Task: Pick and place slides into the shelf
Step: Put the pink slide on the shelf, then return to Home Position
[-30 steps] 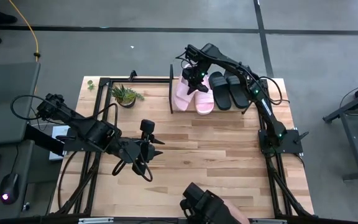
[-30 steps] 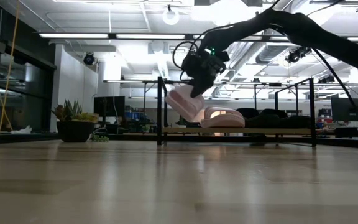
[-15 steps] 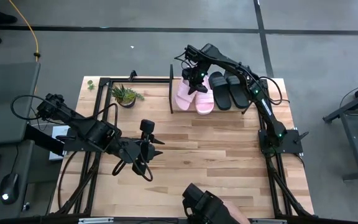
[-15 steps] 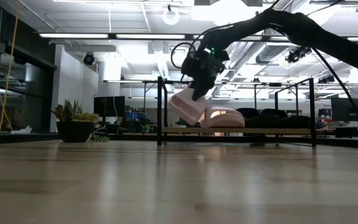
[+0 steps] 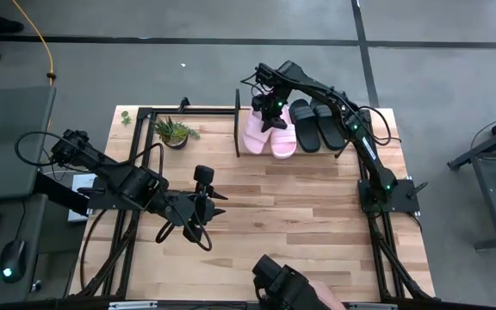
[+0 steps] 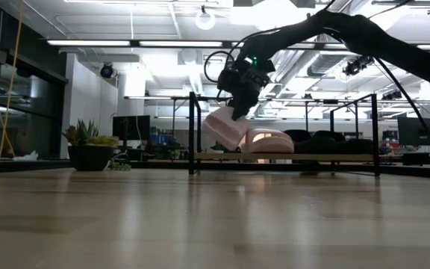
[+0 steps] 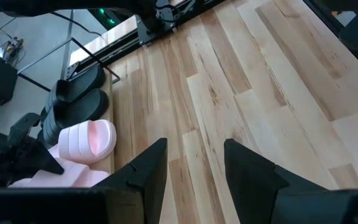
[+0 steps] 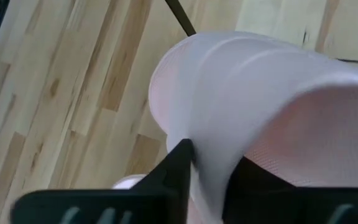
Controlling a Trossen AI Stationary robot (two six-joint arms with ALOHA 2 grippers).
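Item: pink slide (image 6: 225,124), tilted, its strap between the fingers of my right gripper (image 6: 237,112), which pinches it narrowly; second pink slide (image 6: 268,140) just beside, on the shelf (image 6: 334,157).

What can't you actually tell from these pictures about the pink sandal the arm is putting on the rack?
- Whether the tilted pink slide already touches the shelf: in the low view the other pink slide covers its lower end.
- Part of its strap: in the high view the right gripper hides it.
- The rest of it: cut off by the right wrist view's edges.
- The black slides: too dark in the low view to tell apart.
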